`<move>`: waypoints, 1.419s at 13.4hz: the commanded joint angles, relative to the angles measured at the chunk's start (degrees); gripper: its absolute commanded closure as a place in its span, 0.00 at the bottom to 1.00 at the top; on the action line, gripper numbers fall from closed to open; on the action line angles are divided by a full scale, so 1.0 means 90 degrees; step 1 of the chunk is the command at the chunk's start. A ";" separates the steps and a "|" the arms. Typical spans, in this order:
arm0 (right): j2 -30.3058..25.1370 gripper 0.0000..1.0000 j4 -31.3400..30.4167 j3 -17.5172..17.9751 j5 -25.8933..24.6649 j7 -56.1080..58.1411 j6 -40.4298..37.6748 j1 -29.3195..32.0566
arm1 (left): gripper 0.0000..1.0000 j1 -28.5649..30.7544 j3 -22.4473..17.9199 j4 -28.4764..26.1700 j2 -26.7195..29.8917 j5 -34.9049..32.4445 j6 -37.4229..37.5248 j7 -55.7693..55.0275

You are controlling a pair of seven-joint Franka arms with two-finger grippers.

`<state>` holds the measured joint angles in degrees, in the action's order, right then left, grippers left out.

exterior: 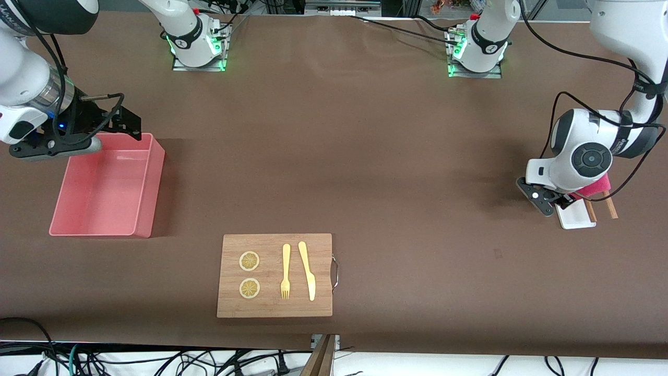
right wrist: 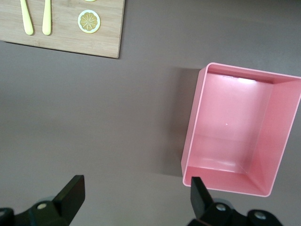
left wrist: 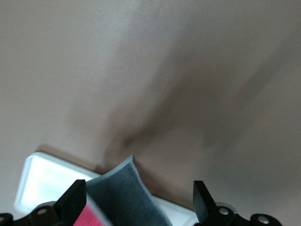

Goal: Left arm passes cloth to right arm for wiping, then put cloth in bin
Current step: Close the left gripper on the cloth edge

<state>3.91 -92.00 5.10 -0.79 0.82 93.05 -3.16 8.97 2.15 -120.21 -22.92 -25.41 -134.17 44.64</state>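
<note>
Nearest the front camera, a wooden cutting board (exterior: 275,275) lies on the brown worktop (exterior: 365,156), carrying two lemon slices (exterior: 249,261), a yellow fork (exterior: 285,271) and a yellow knife (exterior: 307,270). Nothing there looks touched, so the wiping has not begun.

Farther from the camera, toward the right arm's end of the worktop, sits the bin (exterior: 148,196), a pink tub with nothing in it. Level with it, toward the left arm's end, the cloth (left wrist: 127,197) rests on a small white tray (left wrist: 40,181), with two wooden sticks (exterior: 609,204) beside the tray; its pink face peeks out under the left arm's wrist in the front view, and its grey face shows in the left wrist view.

The left gripper (left wrist: 140,200) hangs low over the cloth with its fingers spread on either side of the raised grey fold, not yet pinching it. The right gripper (right wrist: 134,197) waits, fingers spread and holding nothing, over the edge of the bin that lies farthest from the front camera.

By my reading, the task is at its very start: the pick-up is about to happen, while the hand-over, the wipe and the drop into the bin all remain.
</note>
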 commanded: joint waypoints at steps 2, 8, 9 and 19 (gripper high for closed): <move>0.0034 0.00 0.0145 0.0010 -0.0010 -0.0053 -0.0114 -0.0020 | 0.12 0.0175 0.0015 0.0046 -0.0265 -0.0808 -0.0366 0.0069; 0.0034 0.00 0.0145 0.0010 -0.0010 -0.0053 -0.0114 -0.0010 | 0.26 0.0253 -0.0005 0.0105 -0.0568 -0.0946 -0.0532 0.0069; 0.0034 0.01 0.0145 0.0010 -0.0010 -0.0053 -0.0114 -0.0010 | 0.35 0.0282 -0.0005 0.0105 -0.0607 -0.1092 -0.0561 0.0069; 0.0034 0.01 0.0145 0.0010 -0.0010 -0.0053 -0.0104 -0.0010 | 1.00 0.0429 0.0015 0.0320 -0.0793 -0.1249 -0.0551 0.0118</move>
<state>3.91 -92.00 5.10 -0.79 0.82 93.05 -3.17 12.37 2.08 -118.50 -29.35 -35.28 -139.06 44.81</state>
